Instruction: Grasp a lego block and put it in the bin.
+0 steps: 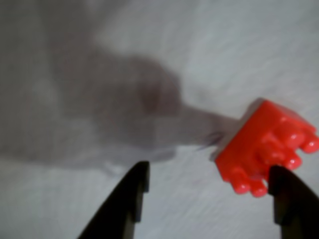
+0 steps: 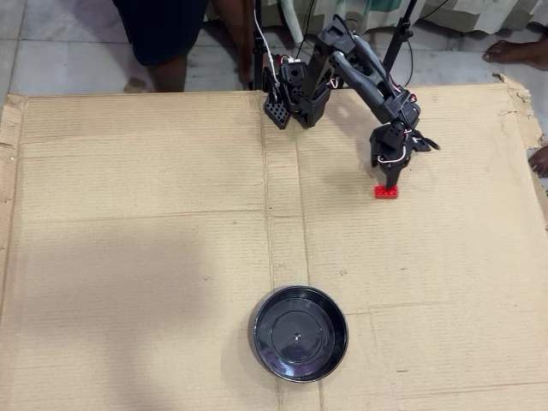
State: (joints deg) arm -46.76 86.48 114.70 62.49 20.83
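Hand (image 1: pixel 209 191) spread beside red lego block (image 1: pixel 266 147), blurry studs seemingly unmarked, bin (image 2: pixel 261 318) well apart.

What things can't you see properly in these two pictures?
- Wrist view: everything is blurred; part of the lego block sits behind the right-hand fingertip, so whether they touch is unclear.
- Wrist view: the gripper is cut off by the bottom edge; only the two fingertips show.
- Overhead view: the block is too small to count studs, and the arm covers the gripper.
- The bin shows only in the overhead view.
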